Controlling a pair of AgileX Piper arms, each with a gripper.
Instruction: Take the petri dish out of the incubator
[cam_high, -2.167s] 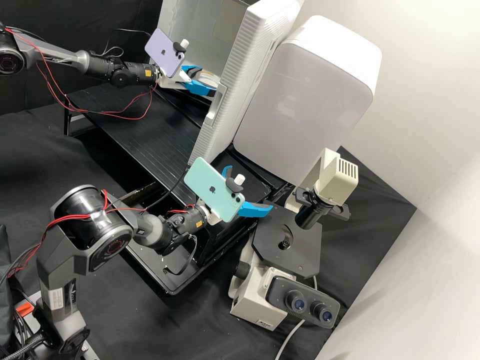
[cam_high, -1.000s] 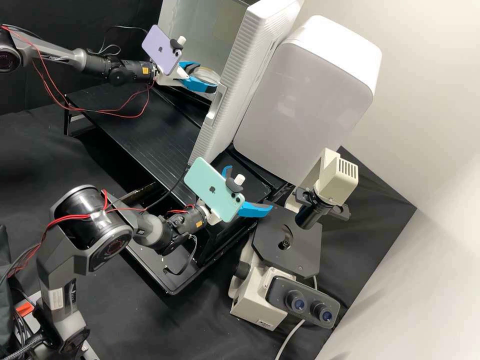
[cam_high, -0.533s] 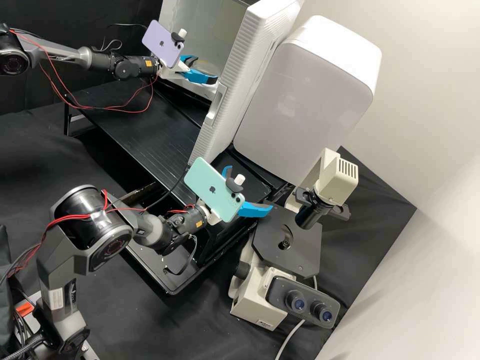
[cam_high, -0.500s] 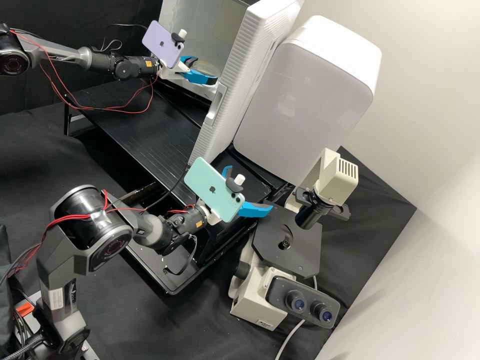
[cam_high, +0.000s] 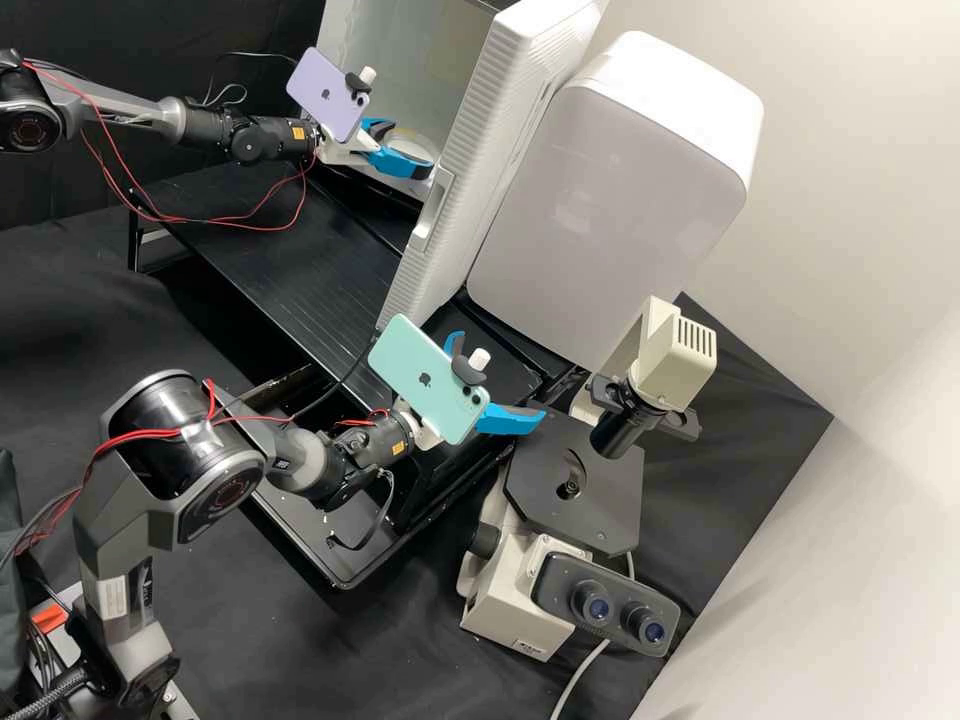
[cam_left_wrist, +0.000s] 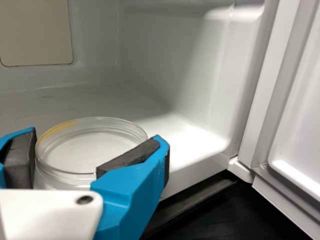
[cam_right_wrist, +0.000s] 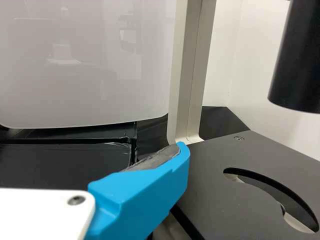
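Plain off-white wall (cam_high: 850, 150) rising on the right, soft shadow falling across it low down. Black cloth (cam_high: 80, 300) drapes the bench, and a long black ribbed platform (cam_high: 290, 270) runs along it.

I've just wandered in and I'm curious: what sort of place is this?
Most likely a biology laboratory: a microscope stands beside a white incubator with its door open and a clear petri dish inside.

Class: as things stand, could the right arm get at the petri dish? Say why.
Probably not. The left gripper holds the dish at the mouth of the incubator, and the open door stands between it and the right gripper, down by the microscope.
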